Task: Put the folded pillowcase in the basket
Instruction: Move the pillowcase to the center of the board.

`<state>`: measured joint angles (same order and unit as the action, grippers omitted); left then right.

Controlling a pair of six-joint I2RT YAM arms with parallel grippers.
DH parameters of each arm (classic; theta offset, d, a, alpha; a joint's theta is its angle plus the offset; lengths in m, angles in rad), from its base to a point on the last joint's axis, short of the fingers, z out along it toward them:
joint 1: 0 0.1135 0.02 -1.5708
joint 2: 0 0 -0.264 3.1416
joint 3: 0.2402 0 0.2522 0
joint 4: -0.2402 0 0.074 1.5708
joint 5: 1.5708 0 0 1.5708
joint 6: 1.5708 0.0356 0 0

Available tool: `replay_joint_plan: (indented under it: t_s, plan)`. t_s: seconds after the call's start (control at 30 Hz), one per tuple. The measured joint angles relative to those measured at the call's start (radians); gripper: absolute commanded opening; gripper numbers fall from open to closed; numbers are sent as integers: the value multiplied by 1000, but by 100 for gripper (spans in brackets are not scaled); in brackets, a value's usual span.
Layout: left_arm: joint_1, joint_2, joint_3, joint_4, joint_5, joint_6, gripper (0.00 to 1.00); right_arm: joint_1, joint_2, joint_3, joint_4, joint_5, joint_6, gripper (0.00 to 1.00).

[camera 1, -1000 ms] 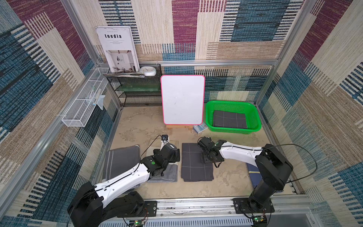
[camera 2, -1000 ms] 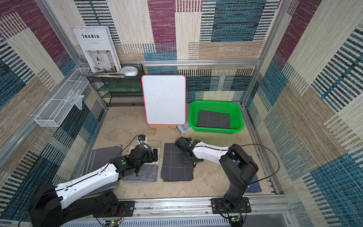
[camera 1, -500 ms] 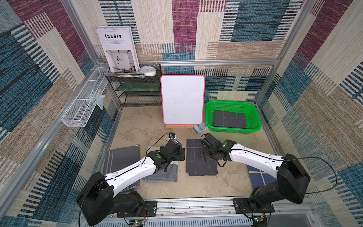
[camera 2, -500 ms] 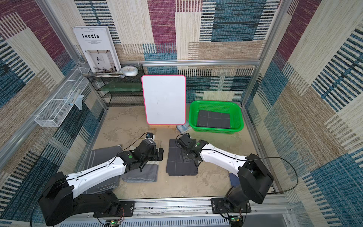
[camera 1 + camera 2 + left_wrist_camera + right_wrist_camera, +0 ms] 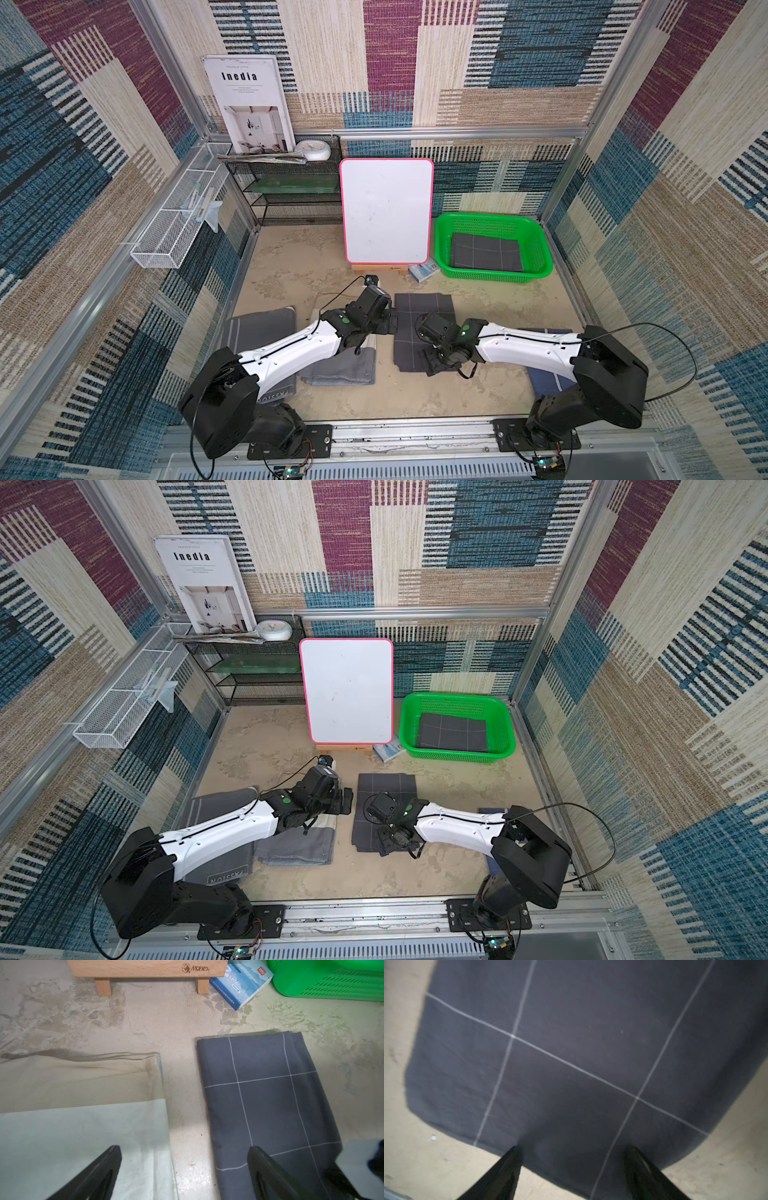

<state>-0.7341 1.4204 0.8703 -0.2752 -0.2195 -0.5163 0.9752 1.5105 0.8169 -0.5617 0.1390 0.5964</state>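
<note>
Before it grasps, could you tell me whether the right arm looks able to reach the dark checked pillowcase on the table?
Probably yes: the right gripper stands open at the near edge of the pillowcase, and nothing lies on it.

the pillowcase (image 5: 422, 307) lies before the basket (image 5: 490, 275), slightly left.

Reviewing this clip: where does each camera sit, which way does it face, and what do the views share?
Top views: high over the front rail, looking down toward the back wall; left arm, right arm, basket.
Left wrist: on the left arm, looks low and forward toward the basket; open left gripper.
Right wrist: on the right arm, looks down on the floor pillowcase; open right gripper.
Shared: all show that pillowcase.
</note>
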Motion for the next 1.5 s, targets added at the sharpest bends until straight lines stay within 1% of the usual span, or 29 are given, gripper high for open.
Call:
replay_joint_plan:
  t_s: [0.1,0.23,0.3,0.4,0.53,0.63,0.77,0.93,1.03,1.1,1.3,1.4,1.5]
  plan:
    - [2,42,26,0,44,2,99,-31,-25,-33,-45,37,46,82]
    - [2,83,71,-3,103,13,98,-144,-44,-45,-84,63,116,79]
    - [0,97,93,-2,122,23,98,-179,-59,-45,-100,96,142,78]
    - [0,126,130,-8,166,31,96,-185,-124,-43,-104,105,145,77]
    - [-8,171,185,-8,196,48,94,-188,-250,-57,-32,102,118,81]
    - [-11,167,182,-4,200,48,95,-203,-270,-59,18,124,100,82]
    - [-10,112,140,6,176,40,96,-285,-176,0,45,166,77,83]
    - [-9,8,61,16,105,26,98,-403,-26,99,87,193,32,84]
    - [-6,-46,13,20,68,22,99,-459,73,168,97,200,4,84]
    - [-5,-77,-16,27,47,18,99,-476,136,209,105,208,-11,84]
    - [8,-155,-85,40,-6,7,99,-466,283,280,121,145,-60,82]
    - [21,-177,-103,42,-21,7,99,-427,322,295,147,125,-81,82]
    - [35,-186,-117,44,-22,7,99,-356,331,301,176,113,-120,82]
